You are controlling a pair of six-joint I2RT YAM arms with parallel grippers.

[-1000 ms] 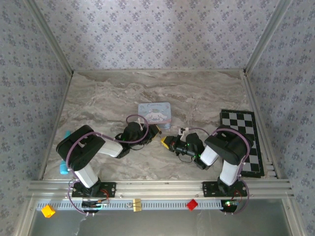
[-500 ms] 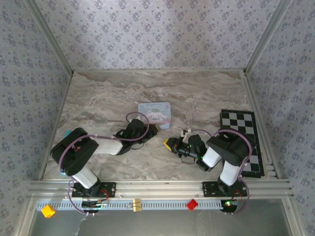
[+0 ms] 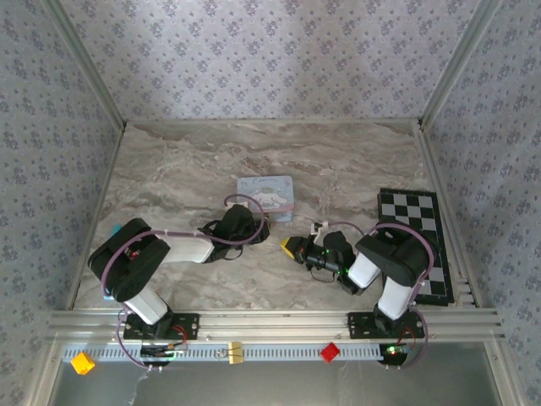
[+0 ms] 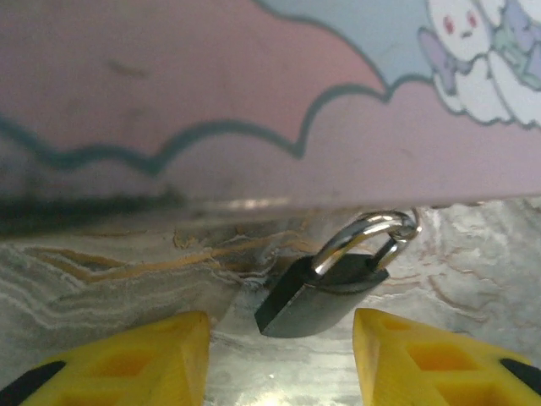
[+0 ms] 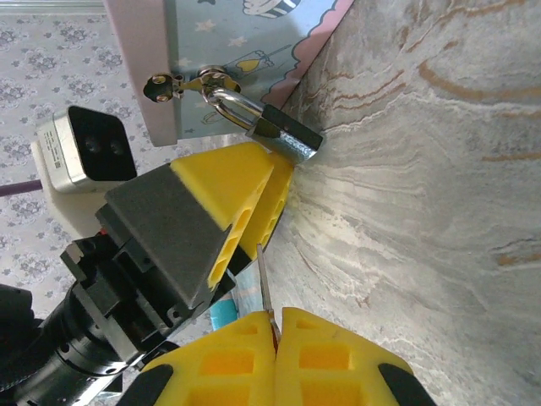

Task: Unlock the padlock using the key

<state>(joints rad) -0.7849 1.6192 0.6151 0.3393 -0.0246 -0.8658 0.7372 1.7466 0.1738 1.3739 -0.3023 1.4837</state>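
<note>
Padlock [image 4: 314,298] is seen resting tilted on the marble table [image 4: 101,279], right against the pastel cartoon tin [image 4: 211,93]. Its silver shackle [image 4: 355,237] is hooked through a tiny loop there. The left gripper [image 4: 279,359] is held spread, with yellow fingertips [image 4: 127,364] either side and nothing touched.

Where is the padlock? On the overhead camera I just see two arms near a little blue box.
Observer: The padlock hangs from a latch on the side of the tin, its dark body resting tilted on the table.
Operator: Is the left claw holding it?
Observer: No. The left gripper is open, its yellow fingertips on either side of the padlock, neither touching it.
Operator: And the key?
Observer: The right gripper is shut on the key, a thin metal blade pointing roughly toward the padlock.
</note>
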